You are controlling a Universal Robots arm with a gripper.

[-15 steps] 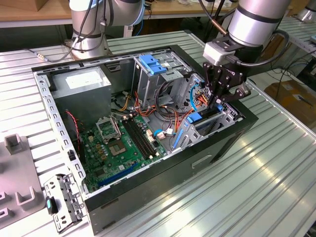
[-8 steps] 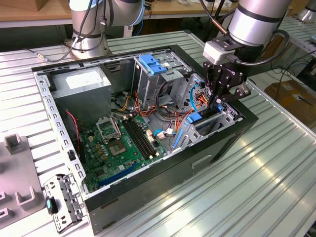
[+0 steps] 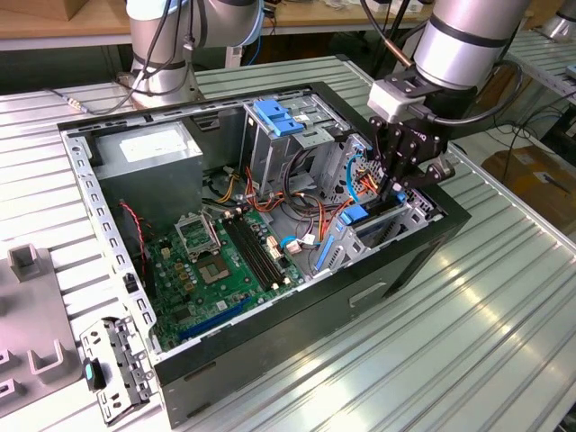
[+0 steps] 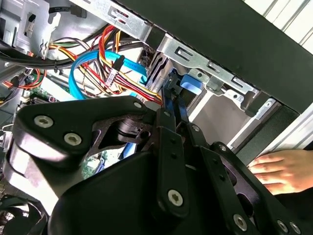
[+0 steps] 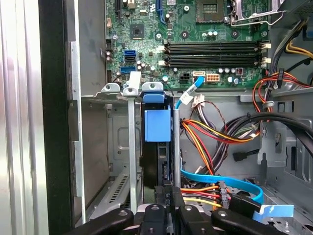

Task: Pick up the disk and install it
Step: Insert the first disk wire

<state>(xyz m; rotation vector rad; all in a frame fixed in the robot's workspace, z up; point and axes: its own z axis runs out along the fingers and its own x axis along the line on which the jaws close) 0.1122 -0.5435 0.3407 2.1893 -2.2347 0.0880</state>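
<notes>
The disk [image 5: 157, 147] stands on edge in the narrow drive bay at the corner of the open computer case [image 3: 423, 252], on the exterior view's right. Its blue plastic rail [image 3: 357, 215] shows at the bay's mouth, and in the second wrist view the disk [image 4: 172, 95] is a thin dark edge with a blue rail. My gripper [image 3: 393, 184] reaches down into that bay from above. In both wrist views its black fingers [image 4: 165, 128] lie close together on the disk's edge, and the gripper [image 5: 168, 193] is shut on it.
Red, yellow and blue cables [image 5: 215, 147] run right beside the bay. The green motherboard [image 3: 216, 261], the grey power-supply box [image 3: 148, 153] and a metal cage with a blue latch [image 3: 276, 115] fill the case. A person's hand [image 4: 276, 169] rests outside the case wall. Grey fixtures [image 3: 27, 306] lie on the table.
</notes>
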